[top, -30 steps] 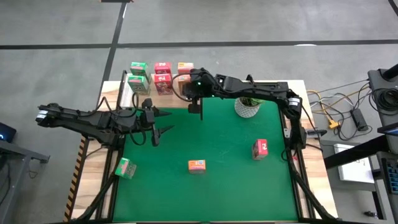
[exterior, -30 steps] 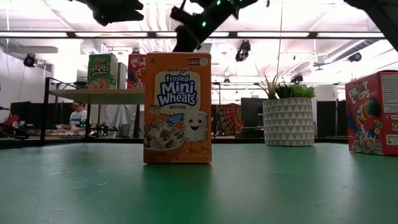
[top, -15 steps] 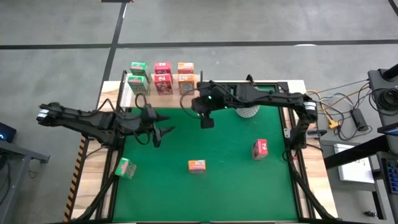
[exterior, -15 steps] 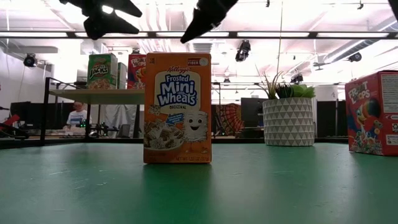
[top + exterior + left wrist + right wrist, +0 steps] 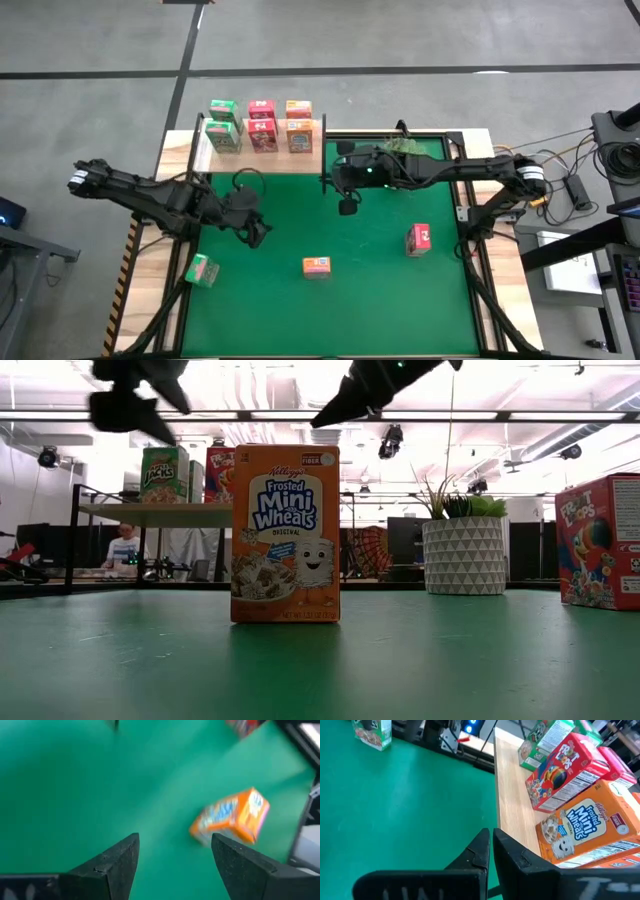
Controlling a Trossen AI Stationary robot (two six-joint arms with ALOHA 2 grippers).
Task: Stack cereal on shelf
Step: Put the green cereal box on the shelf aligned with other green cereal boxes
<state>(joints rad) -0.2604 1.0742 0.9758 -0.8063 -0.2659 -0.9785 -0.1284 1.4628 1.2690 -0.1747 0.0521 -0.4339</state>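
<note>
I have the left hand (image 5: 256, 230) spread wide and empty above the green desk (image 5: 380, 290), on its way to the small green cardboard cereal box (image 5: 317, 265) at the desk's left edge, since that looks like my next pick; the right hand (image 5: 348, 206) is clenched on nothing near the light-wood shelf (image 5: 310, 152), where six boxes already stand in paired green, pink and orange rows
</note>
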